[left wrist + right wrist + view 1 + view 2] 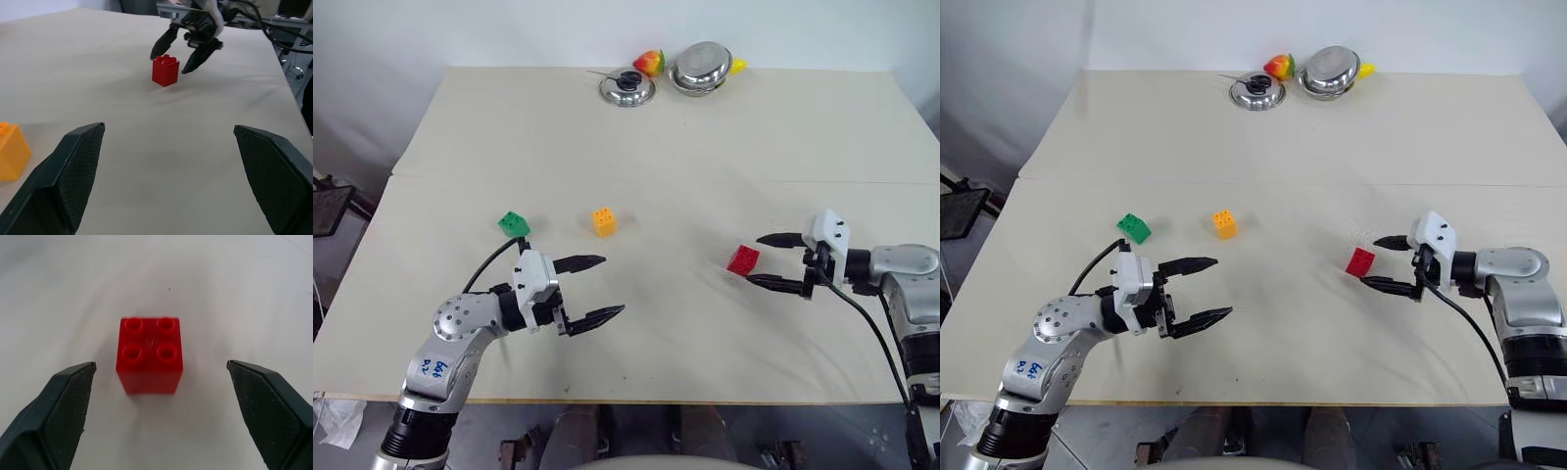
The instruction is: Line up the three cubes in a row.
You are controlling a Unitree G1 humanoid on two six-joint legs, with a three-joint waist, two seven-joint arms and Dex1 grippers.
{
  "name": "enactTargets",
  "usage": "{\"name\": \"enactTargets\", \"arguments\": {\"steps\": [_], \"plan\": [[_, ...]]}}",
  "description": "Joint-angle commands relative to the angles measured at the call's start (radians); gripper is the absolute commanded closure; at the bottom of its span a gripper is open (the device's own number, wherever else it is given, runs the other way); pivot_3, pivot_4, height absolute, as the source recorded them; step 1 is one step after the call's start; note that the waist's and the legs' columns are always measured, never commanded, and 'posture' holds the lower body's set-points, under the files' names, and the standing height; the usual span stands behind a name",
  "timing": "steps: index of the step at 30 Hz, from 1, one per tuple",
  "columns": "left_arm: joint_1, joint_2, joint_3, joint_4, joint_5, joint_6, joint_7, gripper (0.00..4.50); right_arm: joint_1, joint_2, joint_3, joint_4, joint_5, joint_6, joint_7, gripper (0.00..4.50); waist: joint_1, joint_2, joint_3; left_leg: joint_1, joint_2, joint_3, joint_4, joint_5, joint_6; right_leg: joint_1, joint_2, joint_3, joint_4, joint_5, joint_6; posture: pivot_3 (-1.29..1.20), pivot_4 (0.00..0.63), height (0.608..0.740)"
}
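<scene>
1. Where the right gripper (775,261) stands, jaws spread wide and empty, pointed at the red cube (742,259); cube just ahead of the fingertips, clear of both.
2. Red cube: upright on the table (705,176), studs up, right of centre, well back from the front edge.
3. Left gripper (598,287): jaws spread wide, empty, held above the table near the front edge, pointed toward the red cube and well apart from it.
4. Green cube (514,224): on the table, just beyond the left gripper, slightly skewed.
5. Orange cube (604,221): on the table right of the green one, between green and red, roughly level with the green; red set nearer the front than both.
6. Far edge: lid (626,88), steel bowl (701,69) and toy fruit (649,63) grouped together, well apart from the cubes.
</scene>
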Motion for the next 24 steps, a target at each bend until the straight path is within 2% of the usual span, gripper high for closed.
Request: {"name": "enactTargets", "arguments": {"steps": [1, 3, 10, 19, 24], "plan": [[-0.005, 0.016, 0.022, -0.010, -0.020, -0.026, -0.026, 0.00, -0.025, -0.003, 0.032, 0.032, -0.038, -0.026, 0.011, 0.19, 0.000, 0.000, 0.000, 0.000, 0.000, 0.000, 0.000, 0.000, 0.000, 0.000, 0.000, 0.000, 0.000, 0.000, 0.000, 0.00, 0.150, 0.740], [-0.006, 0.017, 0.024, -0.008, -0.019, -0.028, -0.028, 0.00, -0.026, -0.008, 0.049, 0.062, -0.058, -0.060, 0.029, 0.64, 0.001, 0.000, 0.000, 0.000, 0.000, 0.000, 0.000, 0.000, 0.000, 0.000, 0.000, 0.000, 0.000, 0.000, 0.000, 0.00, 0.150, 0.740], [0.012, 0.016, 0.029, -0.012, -0.014, -0.035, -0.021, 0.00, -0.088, -0.010, 0.068, 0.122, -0.048, -0.130, 0.138, 3.05, -0.002, 0.000, 0.000, 0.000, 0.000, 0.000, 0.000, 0.000, 0.000, 0.000, 0.000, -0.001, 0.000, 0.000, 0.000, 0.00, 0.150, 0.740], [0.025, 0.007, 0.025, -0.019, -0.007, -0.047, 0.003, 0.00, -0.309, 0.025, 0.154, 0.380, -0.126, -0.358, 0.311, 3.08, -0.011, 0.000, 0.001, 0.000, 0.001, 0.000, 0.000, 0.000, 0.000, 0.000, 0.000, -0.001, 0.000, 0.000, 0.000, 0.00, 0.150, 0.740], [0.048, 0.011, 0.029, -0.039, -0.009, -0.047, 0.016, 0.00, -0.399, 0.059, 0.205, 0.573, -0.217, -0.533, 0.299, 3.08, -0.012, 0.000, 0.001, -0.001, 0.000, -0.001, 0.000, 0.000, 0.000, 0.000, 0.000, -0.001, -0.001, 0.000, 0.000, 0.00, 0.150, 0.740]]}}
